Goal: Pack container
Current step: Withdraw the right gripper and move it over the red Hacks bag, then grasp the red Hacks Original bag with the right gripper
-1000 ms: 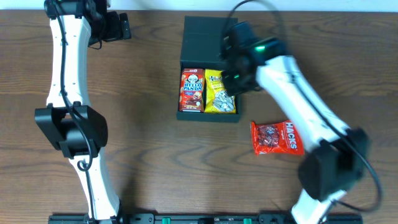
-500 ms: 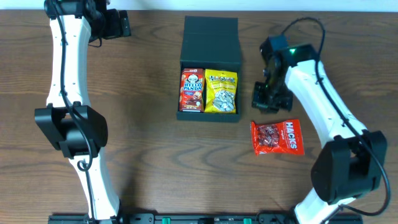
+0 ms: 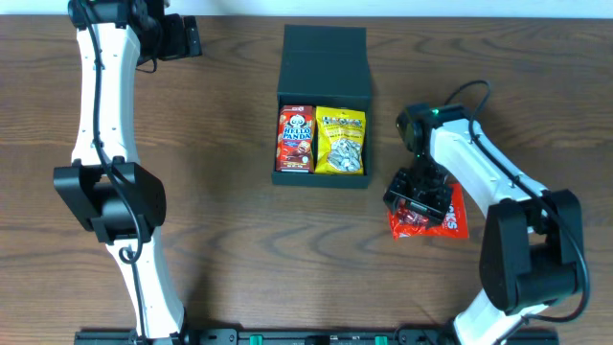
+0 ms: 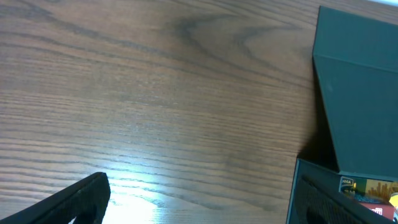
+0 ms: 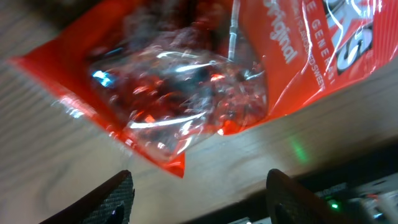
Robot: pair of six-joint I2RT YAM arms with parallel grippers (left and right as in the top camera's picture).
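Observation:
The container (image 3: 322, 57), a dark teal box with its lid flapped back, sits at the table's middle back. Inside it lie a red Hello Panda box (image 3: 296, 140) and a yellow snack bag (image 3: 340, 144) side by side. A red candy bag (image 3: 445, 218) lies on the table to the container's right. My right gripper (image 3: 417, 196) hovers over that bag's left end, open. In the right wrist view the red bag (image 5: 205, 74) fills the top, just ahead of the spread fingers (image 5: 115, 199), with nothing between them. My left gripper (image 3: 179, 38) is open at the far left back, and the container (image 4: 360, 93) shows at its right.
The brown wooden table (image 3: 220, 220) holds only these items. The right arm's elbow (image 3: 522, 259) stands at the front right and the left arm's elbow (image 3: 110, 196) at the front left.
My right gripper has left the container, swung to the front right down onto the red candy bag, and gone from shut to open. The left arm has stayed still.

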